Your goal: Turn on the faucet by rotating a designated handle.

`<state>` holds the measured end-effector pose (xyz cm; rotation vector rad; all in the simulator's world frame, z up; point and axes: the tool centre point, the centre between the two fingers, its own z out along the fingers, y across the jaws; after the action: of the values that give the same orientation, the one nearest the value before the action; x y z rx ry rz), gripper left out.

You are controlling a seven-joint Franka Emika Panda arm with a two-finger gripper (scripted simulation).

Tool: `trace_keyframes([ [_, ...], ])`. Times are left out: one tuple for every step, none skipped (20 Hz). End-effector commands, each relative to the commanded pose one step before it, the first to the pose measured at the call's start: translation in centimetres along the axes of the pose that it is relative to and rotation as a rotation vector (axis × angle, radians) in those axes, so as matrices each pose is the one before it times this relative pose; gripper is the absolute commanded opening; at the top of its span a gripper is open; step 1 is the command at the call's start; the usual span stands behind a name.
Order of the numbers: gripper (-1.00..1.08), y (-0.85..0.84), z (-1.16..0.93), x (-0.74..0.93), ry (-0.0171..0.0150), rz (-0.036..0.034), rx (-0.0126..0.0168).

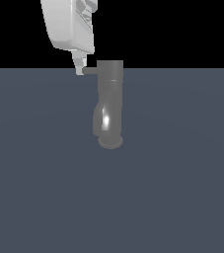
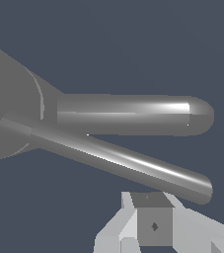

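My gripper (image 1: 80,69) sits in the upper left of the exterior view, fingers pointing down, the tip right at the free end of the handle (image 1: 90,70). In my wrist view only one finger (image 2: 150,222) shows, close against the outer end of the handle (image 2: 118,160), so I cannot tell whether the jaws are parted or closed, nor whether they truly touch the rod. I judge I am placed at the tip on purpose: pushing there, farthest from the pivot, should swing the rod most easily.

Beyond it the handle runs back to the top of the faucet (image 1: 109,99), which stands upright just above the centre of the exterior view on the dark floor (image 1: 182,188). The thicker spout (image 2: 133,114) lies alongside the handle in my wrist view.
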<state>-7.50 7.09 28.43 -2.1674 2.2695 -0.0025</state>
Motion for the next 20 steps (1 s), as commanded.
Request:
trace_keyframes([
  [-1.00, 0.777, -0.005, 1.217, 0.00120, 0.00814, -0.00311],
  [-1.00, 0.276, -0.009, 0.300, 0.00000, 0.00000, 0.00000],
  [-1.00, 0.277, -0.010, 0.302, 0.00000, 0.00000, 0.00000],
  [-1.00, 0.000, 0.000, 0.000, 0.00000, 0.00000, 0.00000],
  [-1.00, -0.310, 0.017, -0.706, -0.00012, -0.00767, 0.00220],
  [-1.00, -0.026, 0.001, 0.630, 0.00000, 0.00046, -0.00017],
  [-1.00, -0.018, -0.007, 0.610, 0.00000, 0.00000, 0.00000],
  [-1.00, -0.030, 0.004, 0.641, 0.00000, 0.00065, -0.00024],
  [-1.00, -0.027, 0.001, 0.633, 0.00000, 0.00046, -0.00017],
  [-1.00, -0.027, 0.001, 0.633, 0.00001, 0.00046, -0.00016],
  [-1.00, -0.027, 0.000, 0.633, 0.00001, 0.00046, -0.00016],
  [-1.00, -0.021, -0.007, 0.612, 0.00000, 0.00000, 0.00000],
  [-1.00, -0.030, 0.004, 0.641, 0.00002, 0.00065, -0.00023],
  [-1.00, -0.028, 0.000, 0.632, 0.00002, 0.00046, -0.00016],
  [-1.00, -0.029, 0.000, 0.631, 0.00002, 0.00046, -0.00016],
  [-1.00, -0.029, 0.000, 0.629, 0.00002, 0.00046, -0.00016],
  [-1.00, -0.024, -0.007, 0.606, 0.00000, 0.00000, 0.00000],
  [-1.00, -0.032, 0.003, 0.634, 0.00004, 0.00065, -0.00022],
  [-1.00, -0.031, 0.000, 0.623, 0.00003, 0.00046, -0.00015],
  [-1.00, -0.031, 0.000, 0.620, 0.00003, 0.00046, -0.00015],
])
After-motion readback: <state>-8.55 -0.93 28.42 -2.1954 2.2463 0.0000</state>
